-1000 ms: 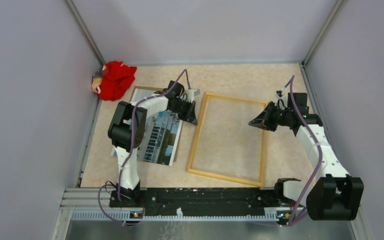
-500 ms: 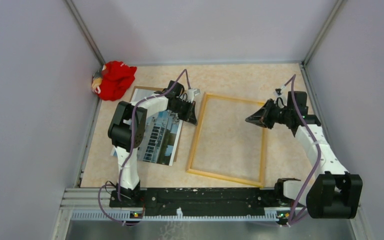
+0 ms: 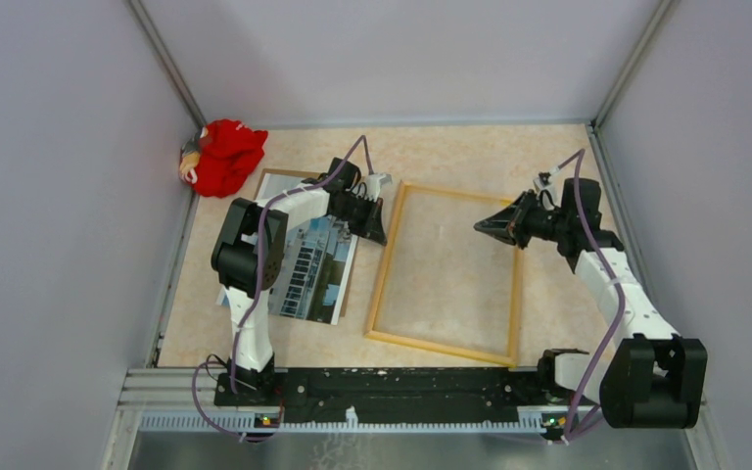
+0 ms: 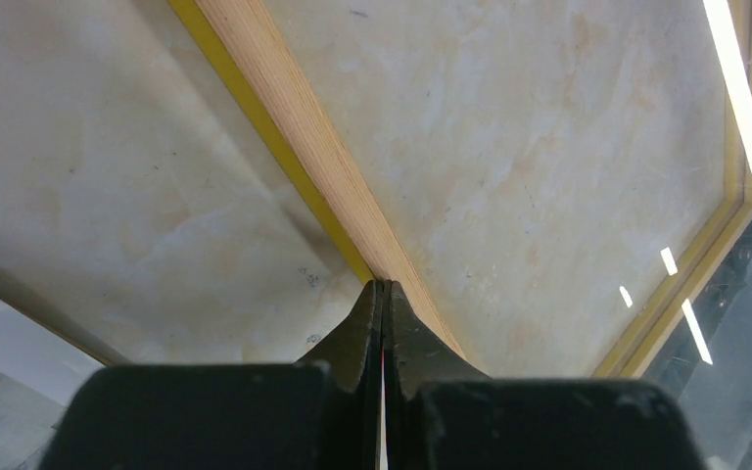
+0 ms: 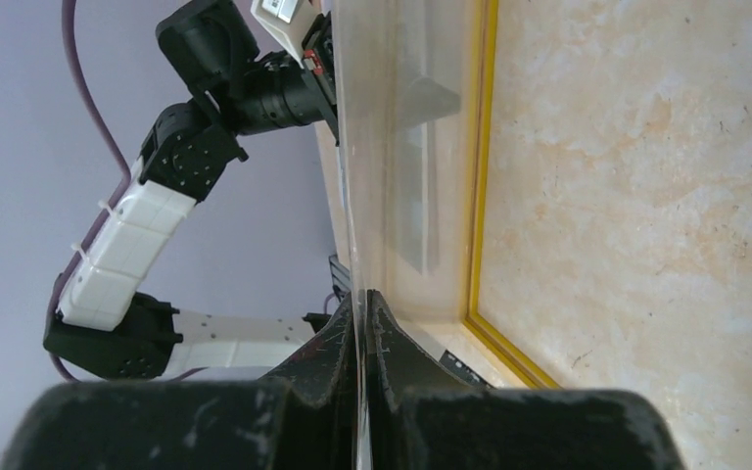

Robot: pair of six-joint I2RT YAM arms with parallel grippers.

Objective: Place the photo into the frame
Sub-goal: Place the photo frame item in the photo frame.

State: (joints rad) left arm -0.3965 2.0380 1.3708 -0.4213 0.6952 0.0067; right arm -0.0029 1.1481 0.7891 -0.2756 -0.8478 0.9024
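Note:
The frame (image 3: 384,264) lies flat, wood-coloured back up, mid-table; its yellow edge shows in both wrist views (image 4: 294,147) (image 5: 480,196). The photo (image 3: 313,269) lies face up left of the frame, on the brown backing board (image 3: 272,179). My left gripper (image 3: 377,227) is shut, its tips (image 4: 384,286) against the frame's left bar. My right gripper (image 3: 485,227) is over the frame's right part, shut on the edge of a clear pane (image 5: 401,196) that tilts up out of the frame.
A red cloth (image 3: 223,157) lies in the back left corner. Grey walls close in the table on three sides. My left arm (image 5: 196,147) shows beyond the pane in the right wrist view.
My right gripper has moved left and slightly up over the frame with the clear pane in it, tilting the pane steeper. The left gripper, photo and frame have not moved.

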